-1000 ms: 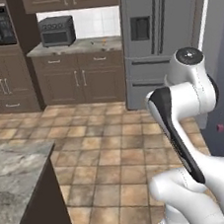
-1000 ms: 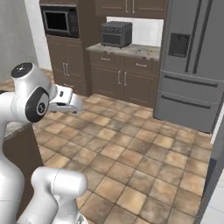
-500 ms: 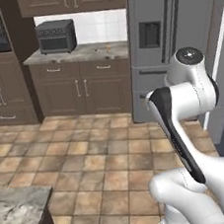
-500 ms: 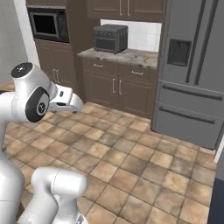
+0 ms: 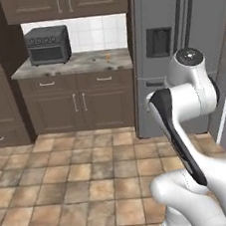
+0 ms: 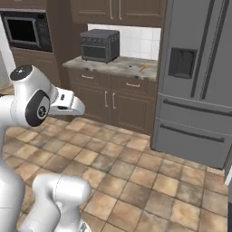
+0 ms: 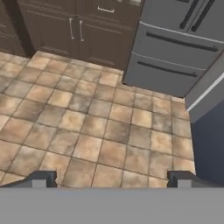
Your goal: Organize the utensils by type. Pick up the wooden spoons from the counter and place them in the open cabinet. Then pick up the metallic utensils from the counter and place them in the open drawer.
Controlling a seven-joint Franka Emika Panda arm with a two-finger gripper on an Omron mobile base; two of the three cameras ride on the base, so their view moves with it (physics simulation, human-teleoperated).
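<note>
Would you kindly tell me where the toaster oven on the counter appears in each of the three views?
Left base view: the toaster oven sits upper left, on the counter beneath the wall cabinets.
Right base view: the toaster oven sits top centre-left, on the counter, left of the refrigerator.
Hand view: not in it.
Shared landmark: the grey refrigerator.

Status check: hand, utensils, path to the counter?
Hand open, empty, over floor tiles. Counter ahead beside the fridge; a small orange utensil on it. Nothing between.
</note>
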